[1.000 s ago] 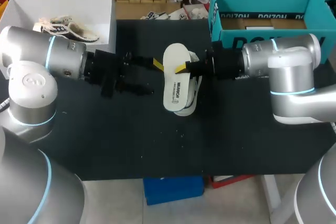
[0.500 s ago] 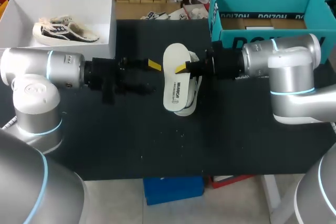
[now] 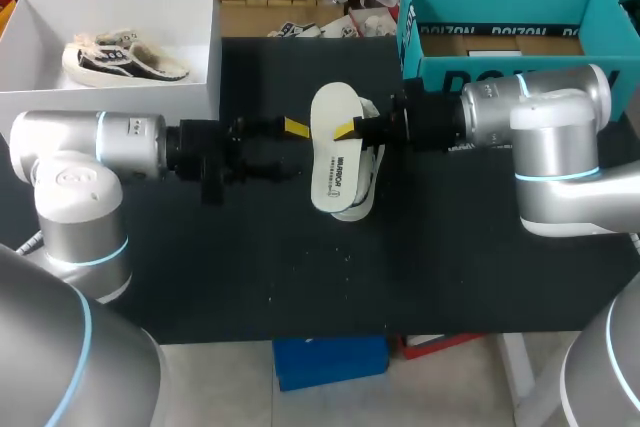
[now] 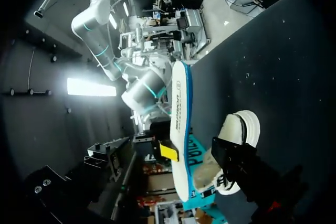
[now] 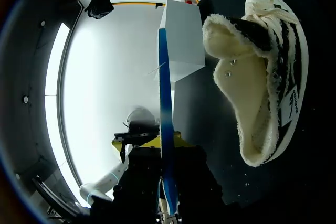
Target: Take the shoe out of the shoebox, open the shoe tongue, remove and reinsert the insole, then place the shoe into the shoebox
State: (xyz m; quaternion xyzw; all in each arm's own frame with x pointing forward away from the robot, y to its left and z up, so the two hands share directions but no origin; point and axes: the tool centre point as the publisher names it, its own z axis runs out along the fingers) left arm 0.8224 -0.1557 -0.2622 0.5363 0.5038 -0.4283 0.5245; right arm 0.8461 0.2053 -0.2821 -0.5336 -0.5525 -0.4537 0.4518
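A white insole (image 3: 335, 152) is held up flat above the table's middle, my right gripper (image 3: 347, 131) shut on its side. Below and just right of it lies the black-and-white fleece-lined shoe (image 3: 367, 175). In the right wrist view the insole (image 5: 167, 129) runs edge-on between the fingers, with the shoe (image 5: 262, 77) beside it. My left gripper (image 3: 288, 150) stands open just left of the insole, touching nothing. The left wrist view shows the insole (image 4: 181, 124) ahead, the shoe (image 4: 239, 132) behind it and two dark fingers (image 4: 249, 171).
A white shoebox (image 3: 190, 7) at the back left holds a second shoe (image 3: 125, 59). A teal box (image 3: 500, 2) stands at the back right, behind my right arm. Bare black tabletop (image 3: 300, 267) spreads in front of the shoe.
My left arm's body has swung toward the table's front, uncovering the white box and its shoe. Its gripper stayed almost in place. The right arm and insole have not moved.
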